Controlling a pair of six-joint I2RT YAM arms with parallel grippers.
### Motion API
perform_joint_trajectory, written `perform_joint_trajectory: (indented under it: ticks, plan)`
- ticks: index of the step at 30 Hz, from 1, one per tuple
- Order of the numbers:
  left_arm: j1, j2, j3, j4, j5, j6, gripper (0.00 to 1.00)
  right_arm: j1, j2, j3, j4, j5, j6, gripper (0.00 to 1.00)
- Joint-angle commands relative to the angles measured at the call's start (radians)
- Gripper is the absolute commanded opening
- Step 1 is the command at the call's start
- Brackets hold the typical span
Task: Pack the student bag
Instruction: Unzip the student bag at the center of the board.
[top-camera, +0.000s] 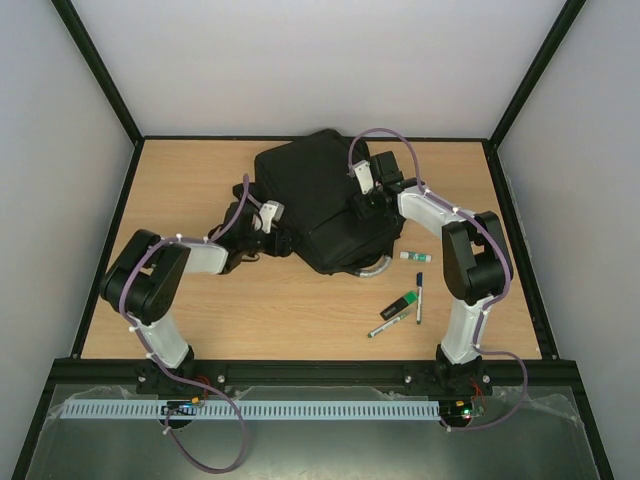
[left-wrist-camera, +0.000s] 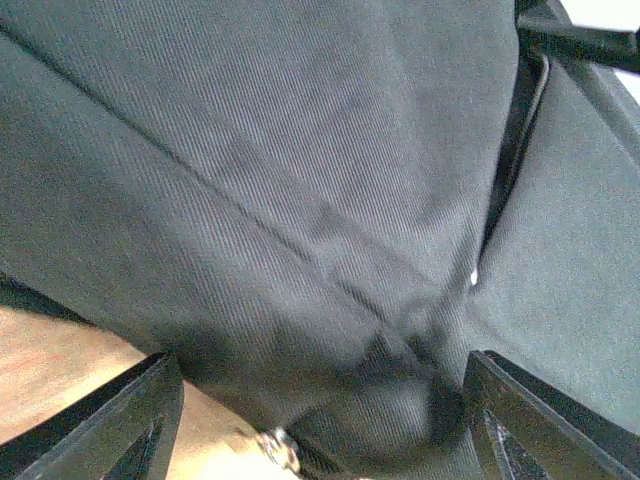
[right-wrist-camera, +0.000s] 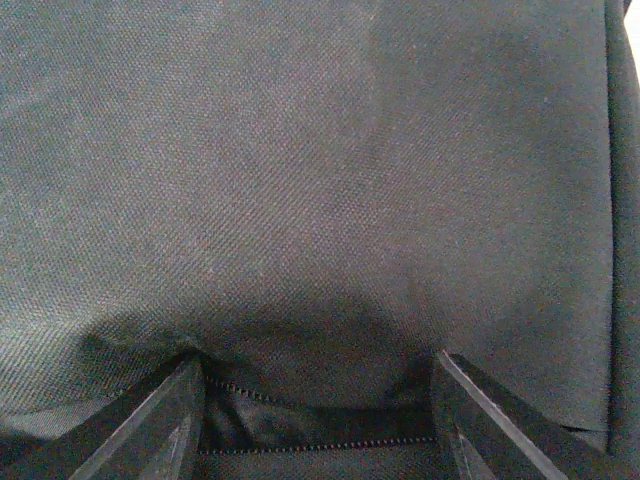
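The student bag (top-camera: 318, 200), a large black fabric backpack, lies at the back middle of the table, its grey loop handle (top-camera: 372, 268) at the near right. My left gripper (top-camera: 262, 222) is at the bag's left edge. In the left wrist view it (left-wrist-camera: 325, 362) stands open, wide, with a bulge of bag fabric (left-wrist-camera: 300, 200) between the fingers and a small metal zip pull (left-wrist-camera: 276, 446) below. My right gripper (top-camera: 366, 196) rests on the bag's right part. It (right-wrist-camera: 318, 358) is open, its fingertips pressed into a fold of fabric (right-wrist-camera: 300, 180) over a stitched seam (right-wrist-camera: 320, 445).
On the bare wood right of the bag lie a white glue stick (top-camera: 413, 257), a dark pen (top-camera: 419, 297), a green highlighter (top-camera: 401, 303) and another pen (top-camera: 388, 322). Black frame rails border the table.
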Motion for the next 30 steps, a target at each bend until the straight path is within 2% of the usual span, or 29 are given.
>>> perform_joint_trajectory:
  ticks: [1, 3, 5, 9, 15, 30]
  plan:
    - [-0.026, -0.030, -0.060, -0.011, 0.033, -0.016, 0.79, -0.006, 0.082, -0.071, -0.189, 0.082, -0.021, 0.62]
    - [-0.042, -0.027, -0.060, -0.008, 0.019, -0.010, 0.80, -0.005, 0.079, -0.073, -0.189, 0.077, -0.020, 0.62]
    - [-0.056, -0.025, -0.051, -0.017, -0.006, 0.002, 0.87, -0.005, 0.076, -0.073, -0.190, 0.075, -0.019, 0.62]
    - [-0.059, -0.020, -0.055, 0.006, 0.009, 0.012, 0.88, -0.006, 0.075, -0.077, -0.190, 0.066, -0.020, 0.62]
    - [-0.064, -0.035, -0.064, 0.006, 0.024, 0.006, 0.83, -0.006, 0.080, -0.076, -0.191, 0.065, -0.018, 0.62]
    - [-0.065, -0.142, -0.154, 0.036, -0.051, -0.024, 0.73, -0.006, 0.087, -0.072, -0.196, 0.063, -0.019, 0.61]
